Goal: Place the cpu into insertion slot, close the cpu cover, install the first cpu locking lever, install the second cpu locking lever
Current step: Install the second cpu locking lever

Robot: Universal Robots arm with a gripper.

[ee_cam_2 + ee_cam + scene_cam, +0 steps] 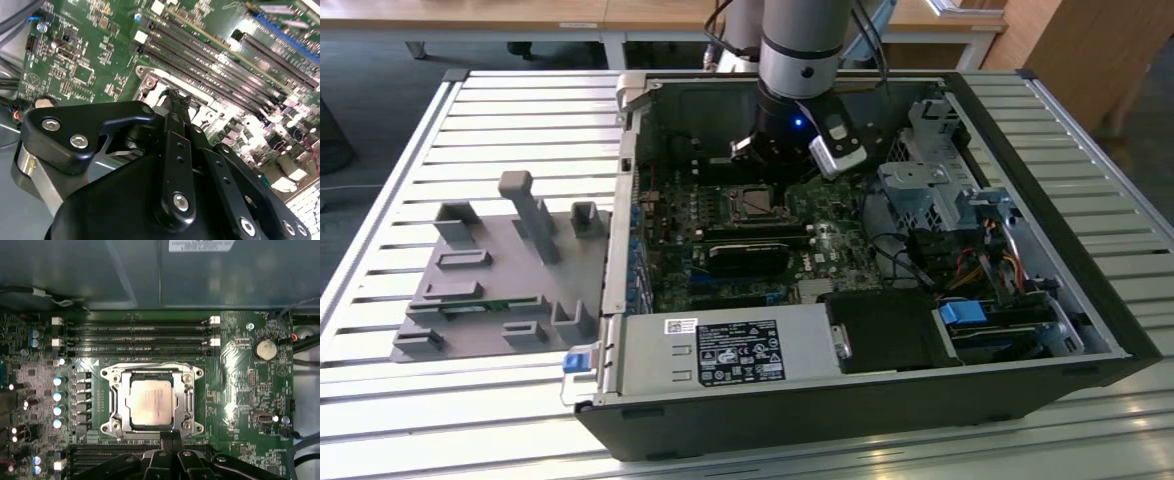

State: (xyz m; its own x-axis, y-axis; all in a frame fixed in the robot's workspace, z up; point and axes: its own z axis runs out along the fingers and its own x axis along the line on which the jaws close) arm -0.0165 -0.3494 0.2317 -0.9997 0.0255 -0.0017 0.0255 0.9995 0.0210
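Black linkage of the end effector (171, 436) is filling the foreground of both wrist views, its fingers pressed together on nothing at the socket's edge. Beyond it the cpu cover (189, 392) is lying flat over the insertion slot (116, 395), framing the cpu (151, 404), which is sitting face-up and square, showing no long axis. Working well means pressing gently, squarely.

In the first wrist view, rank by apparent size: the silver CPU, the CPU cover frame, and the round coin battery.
Largest to smallest:
1. The thin square silver metal CPU cover frame, closed around the chip.
2. The flat square silver-grey CPU, showing through the frame's window.
3. The round silver coin battery on the green board, clearly smallest.
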